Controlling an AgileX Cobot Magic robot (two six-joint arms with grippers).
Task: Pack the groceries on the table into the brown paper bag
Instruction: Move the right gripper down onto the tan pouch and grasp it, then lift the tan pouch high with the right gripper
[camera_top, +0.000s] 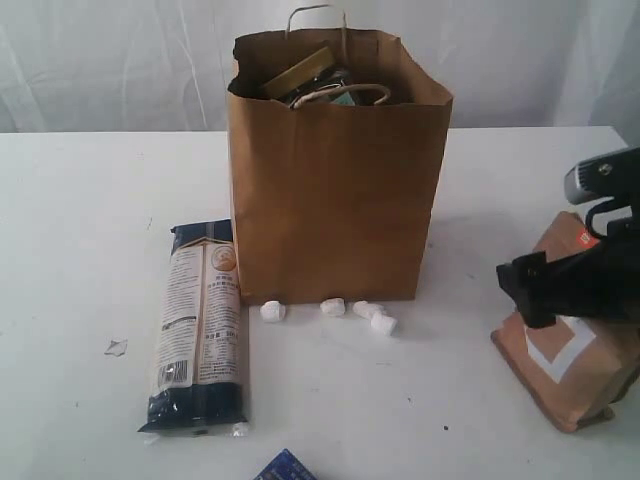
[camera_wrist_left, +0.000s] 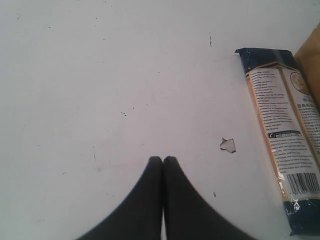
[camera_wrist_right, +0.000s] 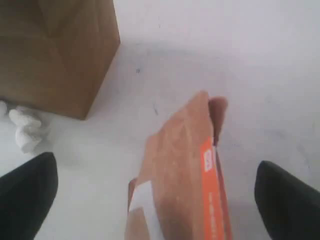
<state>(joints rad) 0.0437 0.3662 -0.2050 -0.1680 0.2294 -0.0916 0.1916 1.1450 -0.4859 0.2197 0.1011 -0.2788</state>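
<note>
Jaws spread wide, the right gripper (camera_wrist_right: 157, 197) hangs over the pouch (camera_wrist_right: 175, 165) at the bag's (camera_top: 330, 190) four o'clock, its long axis crossing the jaw line; the left gripper (camera_wrist_left: 162, 165), pressed together, sits farther off.

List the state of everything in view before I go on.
bag, upright, open, groceries inside
pasta packet, flat on table, unpacked
pouch, on table, ungripped
left fingers, shut, empty
right fingers, open, above pouch
white lumps, loose at bag's foot
</note>
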